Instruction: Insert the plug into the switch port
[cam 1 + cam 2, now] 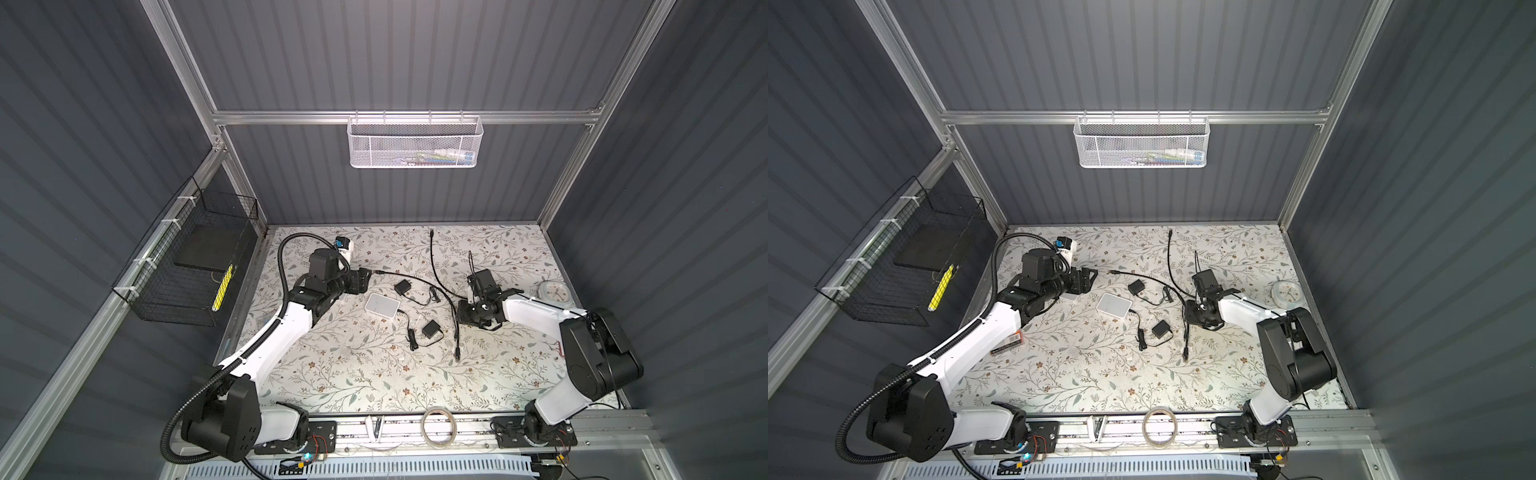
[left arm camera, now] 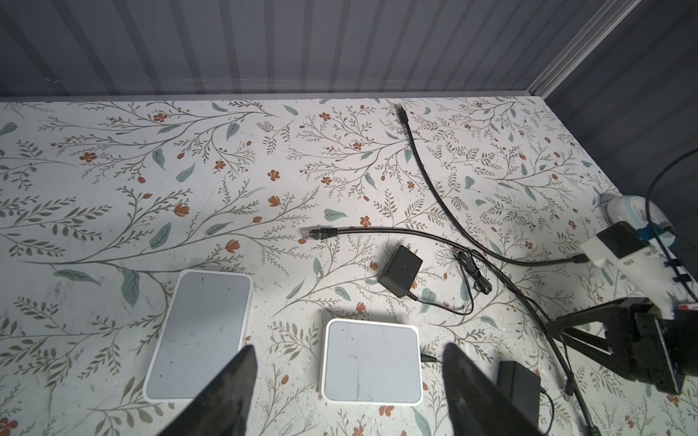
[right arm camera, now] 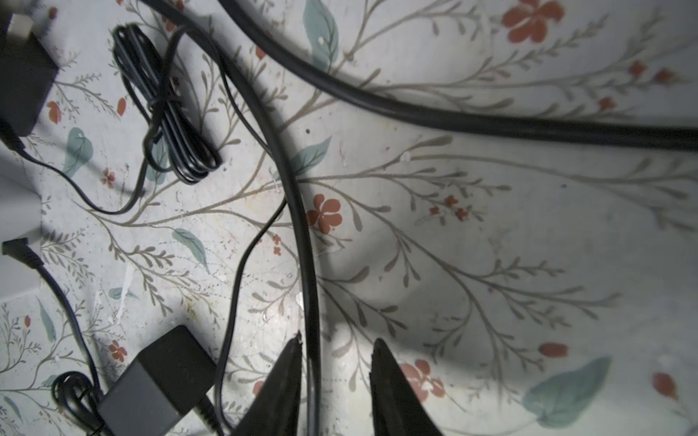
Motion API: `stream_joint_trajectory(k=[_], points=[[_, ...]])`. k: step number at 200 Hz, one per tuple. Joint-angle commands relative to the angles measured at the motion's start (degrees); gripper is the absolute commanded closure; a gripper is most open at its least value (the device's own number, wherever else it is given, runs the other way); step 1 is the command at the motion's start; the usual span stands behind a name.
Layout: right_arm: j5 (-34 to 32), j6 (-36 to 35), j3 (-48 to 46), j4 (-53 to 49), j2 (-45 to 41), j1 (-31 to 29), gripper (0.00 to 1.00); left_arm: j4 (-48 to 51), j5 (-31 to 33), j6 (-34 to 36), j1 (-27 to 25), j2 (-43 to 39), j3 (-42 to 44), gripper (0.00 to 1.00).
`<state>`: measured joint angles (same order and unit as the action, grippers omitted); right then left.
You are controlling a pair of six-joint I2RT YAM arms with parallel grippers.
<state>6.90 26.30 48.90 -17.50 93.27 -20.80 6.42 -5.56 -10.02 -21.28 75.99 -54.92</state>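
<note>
The black cable's clear plug (image 2: 311, 233) lies loose on the floral mat, left of centre in both top views (image 1: 377, 272) (image 1: 1113, 272). The switch (image 2: 372, 360) is a square white box (image 1: 382, 305) (image 1: 1113, 305) with a thin power lead in its side; its ports are hidden. My left gripper (image 2: 348, 348) hovers open above it (image 1: 363, 282), holding nothing. My right gripper (image 3: 338, 338) is low over the mat (image 1: 460, 315), closing, and straddles the cable (image 3: 304, 234). The cable touches one finger (image 3: 287, 377). The cable's other end (image 1: 457, 355) lies nearer the front.
A longer white box (image 2: 200, 332) lies beside the switch. Two black power adapters (image 1: 402, 287) (image 1: 431, 329) with coiled leads and a second thick cable (image 2: 426, 170) clutter the centre. A white clock (image 1: 550, 291) sits at the right and a tape roll (image 1: 438, 424) on the front rail.
</note>
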Motion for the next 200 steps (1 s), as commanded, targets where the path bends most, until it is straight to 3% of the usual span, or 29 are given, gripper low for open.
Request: stream_joint_trajectory(k=[1, 57, 134, 153, 200], points=[[0.8, -0.2, 0.4, 0.1, 1.7, -0.5, 0.67, 0.5, -0.6, 0.7, 0.3, 0.2, -0.1, 0.23], [-0.3, -0.3, 1.1, 0.1, 4.6, -1.0, 0.69, 0.5, -0.5, 0.8, 0.3, 0.6, 0.0, 0.23], [-4.3, -2.9, 3.7, -3.4, 6.9, -2.5, 0.94, 0.8, -0.3, 1.1, 0.3, 0.2, 0.0, 0.23], [-3.8, -2.8, 3.8, -3.8, 5.9, -2.5, 1.0, 1.0, -0.3, 1.1, 0.3, 0.0, -0.2, 0.23], [-7.9, -6.2, 7.0, -13.1, -3.5, -2.2, 1.0, 1.2, -0.8, 1.3, 0.3, -1.4, -0.2, 0.23]])
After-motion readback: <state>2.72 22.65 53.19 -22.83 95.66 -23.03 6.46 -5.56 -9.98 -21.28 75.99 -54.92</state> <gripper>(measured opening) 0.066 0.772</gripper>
